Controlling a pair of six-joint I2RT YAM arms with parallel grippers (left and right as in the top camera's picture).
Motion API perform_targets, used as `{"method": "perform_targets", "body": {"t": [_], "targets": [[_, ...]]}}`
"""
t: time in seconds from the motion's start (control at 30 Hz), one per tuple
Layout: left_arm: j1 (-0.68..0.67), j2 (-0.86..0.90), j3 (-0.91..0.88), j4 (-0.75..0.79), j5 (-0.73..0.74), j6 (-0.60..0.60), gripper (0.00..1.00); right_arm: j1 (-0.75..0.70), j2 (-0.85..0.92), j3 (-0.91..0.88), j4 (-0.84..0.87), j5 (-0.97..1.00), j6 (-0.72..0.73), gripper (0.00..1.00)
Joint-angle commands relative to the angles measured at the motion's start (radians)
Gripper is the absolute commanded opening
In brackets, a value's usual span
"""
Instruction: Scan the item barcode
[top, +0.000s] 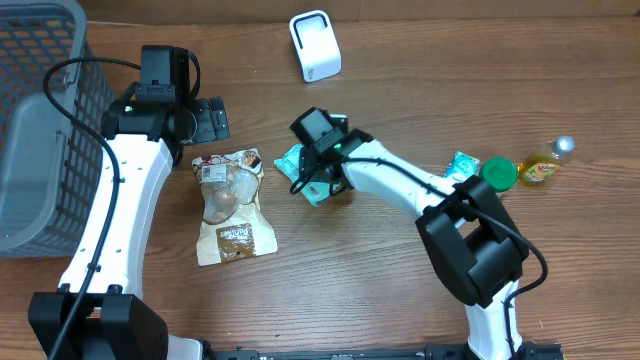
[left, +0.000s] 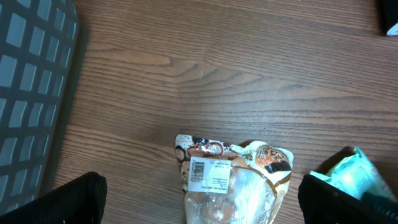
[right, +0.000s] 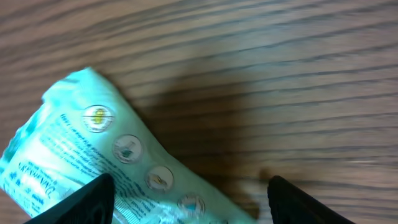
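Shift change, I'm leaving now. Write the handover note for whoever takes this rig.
Left pincer: open, empty, beside the brown snack pouch.
Right pincer: open, low over the teal packet, one finger over it, the other past its edge, not clamped.
White scanner: at the table's far edge, nothing near it.
Done: approach only; no item lifted.
Left: grip the packet, lift it, show its barcode to the scanner.

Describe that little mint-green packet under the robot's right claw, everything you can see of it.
The mint-green packet looks like a soft, glossy plastic pouch, printed with small text and a row of round icons. It lies flat and slanted on the wooden table, to the right of the brown snack pouch and apart from it. The right gripper hangs over it with fingers open, one over the packet and one past its edge; whether they touch it is unclear.
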Motion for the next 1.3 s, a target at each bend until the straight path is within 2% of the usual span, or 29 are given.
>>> {"method": "perform_targets", "body": {"t": [0.0, 0.2, 0.47, 0.77, 1.0, 1.13, 1.2, 1.27], "targets": [[0.005, -0.008, 0.007, 0.002, -0.014, 0.012, 0.99, -0.089, 0.002, -0.005, -0.028, -0.063, 0.047, 0.76], [0.005, -0.008, 0.007, 0.002, -0.013, 0.012, 1.00, -0.171, 0.002, -0.005, -0.102, -0.280, -0.047, 0.75], [0.005, -0.008, 0.007, 0.002, -0.014, 0.012, 1.00, -0.158, 0.002, -0.005, -0.274, -0.349, -0.071, 0.75], [0.005, -0.008, 0.007, 0.002, -0.014, 0.012, 1.00, -0.037, 0.002, 0.008, -0.275, -0.308, -0.097, 0.78], [0.005, -0.008, 0.007, 0.002, -0.013, 0.012, 0.99, -0.043, -0.003, 0.127, -0.407, -0.232, -0.156, 0.80], [0.005, -0.008, 0.007, 0.002, -0.013, 0.012, 0.99, -0.072, -0.003, 0.151, -0.391, -0.218, -0.159, 0.87], [0.005, -0.008, 0.007, 0.002, -0.013, 0.012, 0.99, -0.092, -0.003, 0.151, -0.354, -0.224, -0.201, 1.00], [0.005, -0.008, 0.007, 0.002, -0.014, 0.012, 1.00, -0.115, -0.003, 0.151, -0.325, -0.276, -0.254, 1.00]]}}
